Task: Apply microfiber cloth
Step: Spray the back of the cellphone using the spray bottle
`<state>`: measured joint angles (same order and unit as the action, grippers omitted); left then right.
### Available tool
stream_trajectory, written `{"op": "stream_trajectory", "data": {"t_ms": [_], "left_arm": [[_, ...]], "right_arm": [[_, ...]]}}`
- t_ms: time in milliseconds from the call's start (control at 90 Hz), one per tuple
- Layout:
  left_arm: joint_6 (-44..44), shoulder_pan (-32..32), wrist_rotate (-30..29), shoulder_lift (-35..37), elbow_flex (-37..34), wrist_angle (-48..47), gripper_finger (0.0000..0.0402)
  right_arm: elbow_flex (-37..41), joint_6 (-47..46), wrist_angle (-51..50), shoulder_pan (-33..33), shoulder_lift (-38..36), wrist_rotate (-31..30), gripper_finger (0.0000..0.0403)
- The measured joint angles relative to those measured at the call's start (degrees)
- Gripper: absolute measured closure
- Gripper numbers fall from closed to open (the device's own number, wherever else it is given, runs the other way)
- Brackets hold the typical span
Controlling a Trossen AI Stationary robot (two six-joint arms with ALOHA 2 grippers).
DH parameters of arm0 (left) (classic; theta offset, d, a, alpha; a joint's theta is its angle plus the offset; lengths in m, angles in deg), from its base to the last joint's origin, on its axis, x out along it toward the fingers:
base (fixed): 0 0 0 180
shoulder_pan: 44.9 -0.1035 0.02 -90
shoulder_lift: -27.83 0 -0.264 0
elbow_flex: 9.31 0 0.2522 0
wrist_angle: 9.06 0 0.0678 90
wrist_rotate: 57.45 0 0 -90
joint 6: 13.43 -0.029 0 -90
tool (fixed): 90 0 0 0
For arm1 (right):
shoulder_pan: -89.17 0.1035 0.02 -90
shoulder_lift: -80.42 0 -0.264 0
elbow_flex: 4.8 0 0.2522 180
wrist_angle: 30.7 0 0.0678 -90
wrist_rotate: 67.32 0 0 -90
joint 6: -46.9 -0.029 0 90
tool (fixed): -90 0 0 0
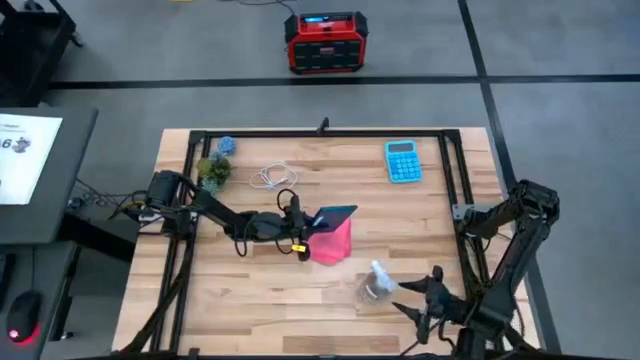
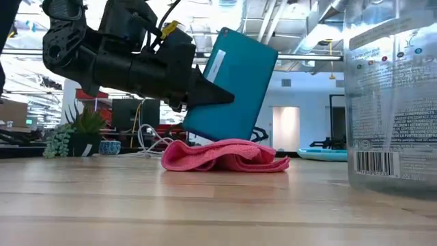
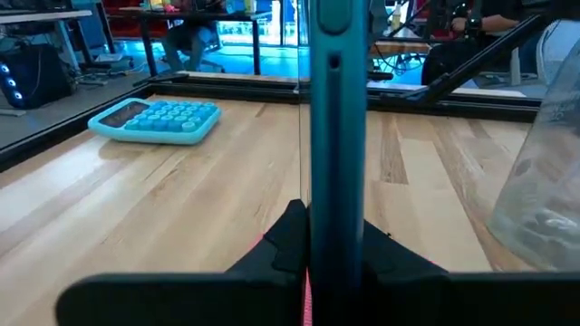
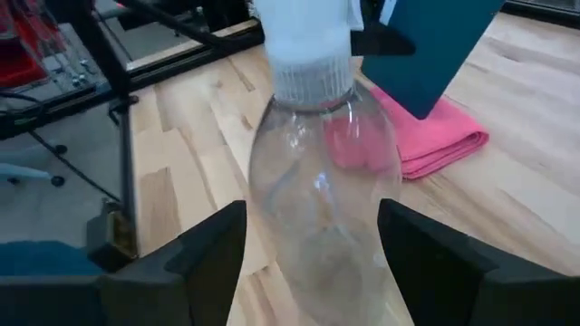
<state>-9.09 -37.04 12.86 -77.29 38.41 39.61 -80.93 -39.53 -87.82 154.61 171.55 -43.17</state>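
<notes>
At mid-table my left gripper [image 1: 300, 232] clamps a teal flat tablet [image 2: 229, 85] above the folded pink microfiber cloth [image 2: 225, 156]; tilting further, I risk it slipping.

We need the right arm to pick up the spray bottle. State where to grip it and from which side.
Grip the spray bottle at its clear rounded body, below the white collar, coming level from the right gripper side. It stands upright just beyond that gripper's open fingertips, and the body looks at least as wide as the gap, so the fingers need to open wider before closing there.

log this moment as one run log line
left gripper: shut on teal tablet, tilted over pink microfiber cloth | right gripper: open just short of spray bottle
</notes>
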Motion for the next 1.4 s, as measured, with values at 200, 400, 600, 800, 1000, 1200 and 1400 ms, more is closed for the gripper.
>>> {"op": "stream_trajectory", "data": {"t_ms": [200,400,600,800,1000,1200,1400], "left_arm": [[0.1,0.0,0.0,0.0,0.0,0.0,0.0389],[0.3,0.0,0.0,0.0,0.0,0.0,0.0389],[0.6,0.0,0.0,0.0,0.0,0.0,0.0389],[1.1,0.0,0.0,0.0,0.0,0.0,0.0389],[1.4,0.0,0.2,0.0,0.0,0.1,0.0389],[2.8,0.0,0.6,0.8,0.0,2.4,0.0389],[3.3,-0.5,0.8,3.3,0.1,3.8,0.0389]], "right_arm": [[0.0,3.7,-0.2,0.6,-3.5,-0.1,0.0164],[0.0,4.4,-0.7,-1.2,-2.1,-0.2,0.0164],[0.0,3.4,-0.6,-2.3,0.1,-0.1,0.0164],[0.0,2.5,0.6,-2.6,0.5,0.0,0.0164],[0.0,2.9,0.6,-2.6,0.3,0.0,0.0164],[0.0,5.5,0.1,-2.6,-2.0,1.4,0.0164],[0.0,12.6,-0.2,-4.0,-7.3,1.3,0.0164]]}}
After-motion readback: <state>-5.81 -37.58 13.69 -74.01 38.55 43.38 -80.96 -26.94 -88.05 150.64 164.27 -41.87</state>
